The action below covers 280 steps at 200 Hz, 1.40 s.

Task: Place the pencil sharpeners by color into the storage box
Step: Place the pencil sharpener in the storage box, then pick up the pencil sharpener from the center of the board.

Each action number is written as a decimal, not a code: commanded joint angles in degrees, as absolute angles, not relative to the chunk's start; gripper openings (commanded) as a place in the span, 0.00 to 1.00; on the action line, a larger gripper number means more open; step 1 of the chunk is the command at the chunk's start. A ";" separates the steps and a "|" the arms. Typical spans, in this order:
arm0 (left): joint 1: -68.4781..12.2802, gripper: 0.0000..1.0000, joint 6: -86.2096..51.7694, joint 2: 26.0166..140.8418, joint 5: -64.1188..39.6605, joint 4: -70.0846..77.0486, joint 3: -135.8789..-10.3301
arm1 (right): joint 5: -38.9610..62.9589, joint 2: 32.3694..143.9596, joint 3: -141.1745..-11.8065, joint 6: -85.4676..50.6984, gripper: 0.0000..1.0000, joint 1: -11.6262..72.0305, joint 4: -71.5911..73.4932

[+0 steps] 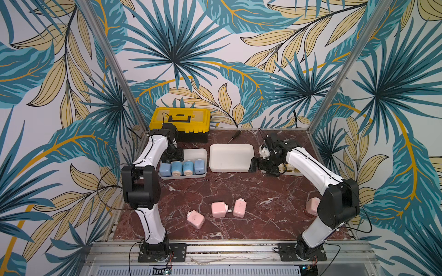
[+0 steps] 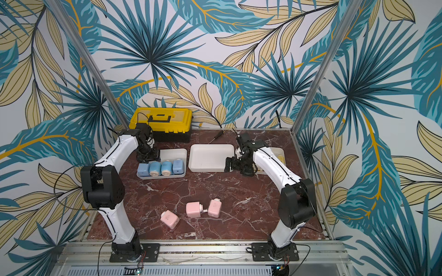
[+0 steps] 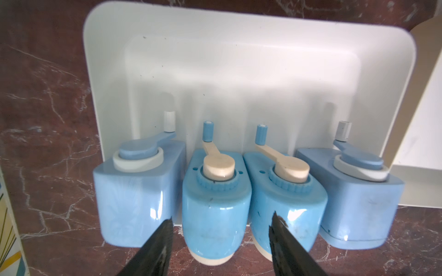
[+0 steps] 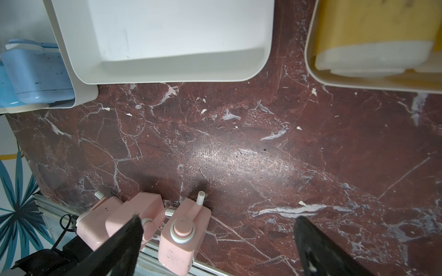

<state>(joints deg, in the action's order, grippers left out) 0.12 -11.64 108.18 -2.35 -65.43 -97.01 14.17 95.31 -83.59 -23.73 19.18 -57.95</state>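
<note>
Our left arm (image 1: 148,167) rises from its base at the near edge of the table, bends at a black elbow and reaches toward the far left corner, where our left gripper (image 3: 220,229) points down with its jaws partly apart and nothing between them. Our right arm (image 1: 318,176) mirrors it toward the far right side. There our right gripper (image 4: 217,229) hangs with its jaws spread wide and empty.

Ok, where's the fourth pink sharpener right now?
In a top view the fourth pink sharpener lies at the table's right edge, half hidden behind the right arm's elbow, well right of the other three pink ones.
</note>
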 commanded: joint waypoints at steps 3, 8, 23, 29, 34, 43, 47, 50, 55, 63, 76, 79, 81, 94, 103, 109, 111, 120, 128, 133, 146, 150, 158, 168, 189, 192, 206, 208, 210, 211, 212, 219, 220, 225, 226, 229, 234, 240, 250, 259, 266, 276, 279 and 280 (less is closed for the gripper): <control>0.61 0.66 -13.95 104.44 -1.63 -65.34 -98.38 | 11.41 90.35 -81.28 -26.34 0.99 20.06 -60.22; 0.62 0.66 -14.27 103.78 -1.49 -65.32 -98.25 | 10.60 89.50 -80.85 -26.91 0.99 20.38 -60.80; 0.61 0.66 -15.82 101.67 -1.08 -65.23 -97.16 | 8.82 87.61 -79.93 -28.54 0.99 22.26 -63.25; 0.62 0.66 -16.66 100.62 -1.13 -65.01 -96.44 | 7.79 86.92 -79.52 -29.37 0.99 23.29 -64.25; 0.59 0.66 -17.32 99.60 -1.18 -64.71 -95.62 | 6.81 86.34 -79.01 -30.22 0.99 24.41 -64.87; 0.53 0.66 -18.88 97.62 -1.47 -63.69 -93.56 | 5.92 85.40 -77.85 -31.77 0.99 26.52 -65.50; 0.53 0.66 -19.48 96.50 -1.82 -63.04 -92.40 | 5.96 85.07 -77.34 -32.56 0.99 27.41 -65.64; 0.45 0.66 -19.86 95.73 -2.13 -62.61 -91.66 | 5.78 84.78 -77.05 -33.24 0.99 28.30 -65.77; 0.44 0.66 -20.64 94.30 -2.59 -61.78 -90.07 | 5.41 84.33 -76.52 -34.39 0.99 29.65 -65.89; 0.35 0.66 -21.71 92.17 -3.12 -60.54 -87.80 | 4.72 83.58 -75.79 -36.87 0.99 32.06 -65.83; 0.18 0.66 -23.23 88.72 -3.57 -59.33 -84.47 | 4.35 83.06 -74.31 -40.35 0.99 35.82 -65.25; 0.10 0.66 -23.47 88.01 -3.72 -59.15 -83.73 | 4.10 82.94 -74.01 -41.27 0.99 36.52 -65.20; 0.09 0.66 -23.64 87.44 -3.81 -58.95 -83.27 | 3.90 82.92 -73.65 -41.91 0.99 37.06 -65.10; -0.24 0.66 -24.72 84.50 -4.04 -58.17 -80.40 | 3.38 82.84 -71.49 -44.93 0.99 39.94 -63.64; -0.40 0.66 -25.09 82.78 -4.93 -57.71 -78.68 | 3.43 83.02 -70.02 -46.92 0.99 41.44 -62.82; -0.57 0.66 -25.36 81.66 -5.35 -57.62 -77.83 | 3.28 83.41 -69.47 -48.16 0.99 42.38 -62.75; -0.65 0.66 -25.44 81.41 -5.36 -57.58 -77.55 | 3.24 83.54 -69.44 -48.49 0.99 42.70 -62.73; -0.87 0.66 -25.87 79.90 -5.45 -57.37 -76.30 | 2.63 84.00 -69.40 -49.92 0.99 44.40 -62.58; -1.11 0.66 -26.21 78.80 -5.71 -57.04 -75.32 | 2.16 84.28 -69.73 -51.35 0.99 45.60 -62.28; -1.22 0.66 -26.43 78.15 -5.72 -56.81 -74.73 | 2.11 84.53 -69.87 -52.15 0.99 45.70 -61.94; -1.48 0.66 -26.83 76.52 -6.22 -56.09 -73.34 | 1.65 85.35 -70.60 -54.07 0.99 48.75 -61.20; -1.49 0.66 -26.89 76.11 -6.37 -55.84 -72.92 | 1.36 85.64 -70.88 -54.68 0.99 49.25 -61.21; -1.49 0.66 -26.98 75.29 -6.62 -55.48 -72.08 | 1.25 86.40 -71.42 -55.63 0.99 50.03 -60.96; -1.49 0.66 -26.85 74.51 -7.37 -55.07 -71.17 | 1.02 87.36 -72.08 -56.72 0.99 50.98 -60.46; -1.49 0.66 -26.55 73.46 -8.64 -54.91 -69.62 | 1.41 89.54 -72.62 -58.58 0.99 52.45 -58.81; -1.49 0.66 -26.48 73.32 -8.89 -54.87 -69.35 | 1.57 89.82 -72.55 -58.91 0.99 52.52 -58.46; -1.49 0.66 -26.21 72.49 -9.86 -54.84 -68.51 | 1.75 91.32 -72.67 -60.05 0.99 52.69 -57.93; -1.49 0.66 -26.15 72.39 -9.98 -54.84 -68.41 | 1.80 91.43 -72.73 -60.10 0.99 52.72 -57.77; -1.54 0.66 -26.12 72.28 -10.10 -54.84 -68.32 | 1.83 91.63 -72.70 -60.18 0.99 52.78 -57.64; -1.56 0.66 -26.07 72.22 -10.15 -54.84 -68.26 | 1.84 91.74 -72.73 -60.19 0.99 52.84 -57.56; -1.53 0.66 -26.00 72.15 -10.21 -54.84 -68.23 | 1.84 91.84 -72.75 -60.24 0.99 52.88 -57.48; -1.49 0.66 -25.71 71.72 -10.33 -54.84 -67.96 | 1.93 92.45 -72.94 -60.68 0.99 52.91 -57.23; -1.49 0.66 -25.64 71.63 -10.35 -54.84 -67.95 | 1.89 92.55 -72.94 -60.70 0.99 52.91 -57.23; -1.54 0.66 -25.38 71.40 -10.42 -54.90 -67.79 | 1.89 92.99 -73.17 -60.95 0.99 52.99 -57.10; -1.54 0.66 -25.35 71.34 -10.47 -54.91 -67.78 | 1.91 93.08 -73.19 -61.02 0.99 53.04 -57.07; -1.50 0.66 -25.20 71.22 -10.57 -54.93 -67.69 | 1.96 93.34 -73.25 -61.16 0.99 53.04 -56.97; -1.49 0.66 -25.06 70.96 -10.73 -54.95 -67.56 | 2.06 93.72 -73.38 -61.38 0.99 53.26 -56.77; -1.50 0.66 -24.96 70.72 -10.99 -54.93 -67.42 | 2.26 94.14 -73.45 -61.64 0.99 53.47 -56.35; -1.49 0.66 -24.96 70.42 -11.67 -54.94 -67.30 | 2.57 94.92 -73.54 -62.09 0.99 53.84 -55.94; -1.56 0.66 -24.88 70.31 -12.27 -54.93 -67.09 | 2.69 95.47 -73.63 -62.54 0.99 54.26 -55.74; -1.54 0.66 -24.80 70.32 -12.48 -54.91 -66.97 | 2.95 95.87 -73.54 -62.68 0.99 54.52 -55.32; -1.52 0.66 -24.49 70.31 -12.63 -54.93 -66.71 | 3.23 96.60 -73.36 -62.93 0.99 54.72 -55.11; -1.53 0.66 -24.44 70.31 -12.72 -54.93 -66.64 | 3.30 96.81 -73.34 -63.00 0.99 54.68 -55.11; -1.51 0.66 -24.44 70.31 -12.69 -54.93 -66.63 | 3.28 96.88 -73.32 -63.01 0.99 54.67 -55.11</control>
